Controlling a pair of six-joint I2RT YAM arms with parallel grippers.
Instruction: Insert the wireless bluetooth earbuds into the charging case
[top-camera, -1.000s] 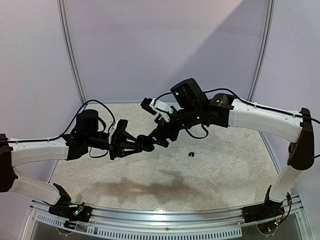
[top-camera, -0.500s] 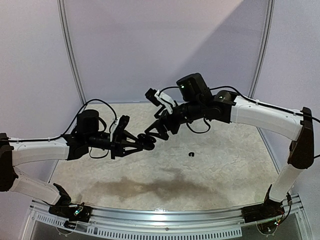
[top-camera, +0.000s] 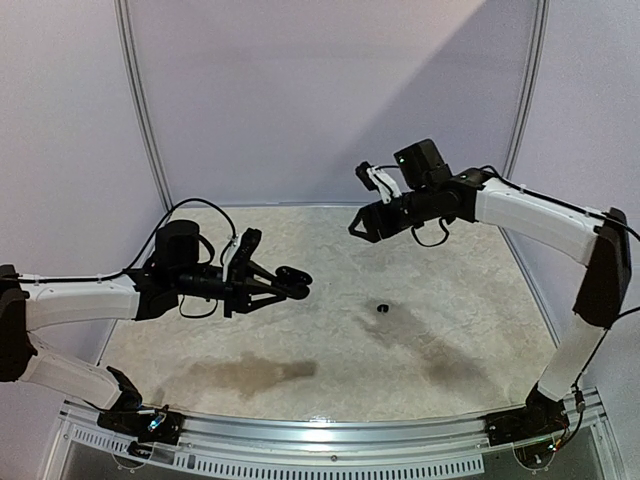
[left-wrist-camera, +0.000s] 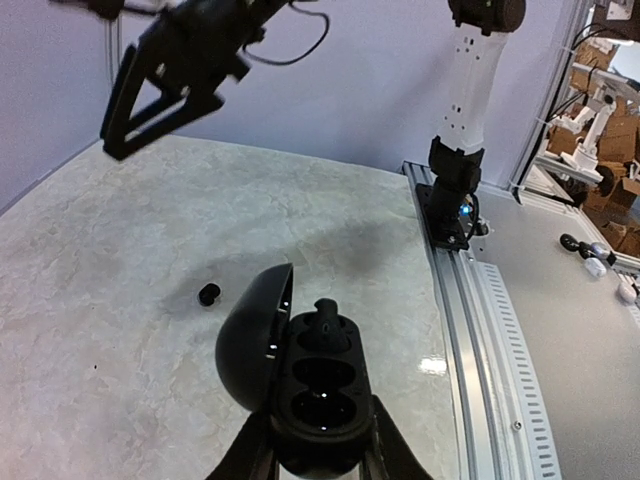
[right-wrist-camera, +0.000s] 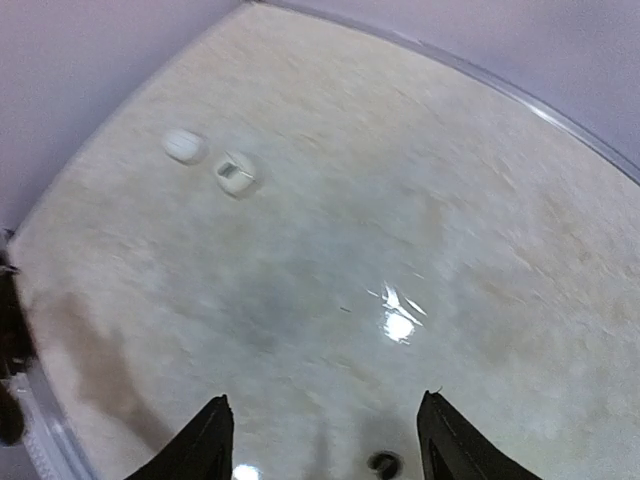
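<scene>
Above the table (top-camera: 460, 340), our left jaws present the open charging case (left-wrist-camera: 320, 395); right jaws, spread empty, await the earbud (top-camera: 382, 308).

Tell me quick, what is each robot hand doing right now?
Left gripper: closed, holding the black oval plastic charging case, its lid open.
Right gripper: open, holding nothing.

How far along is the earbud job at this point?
Done: one black earbud sits in the open charging case. In hand: the left gripper holds that case; the right gripper hangs open, empty. Left: the second black earbud lies on the table.
</scene>
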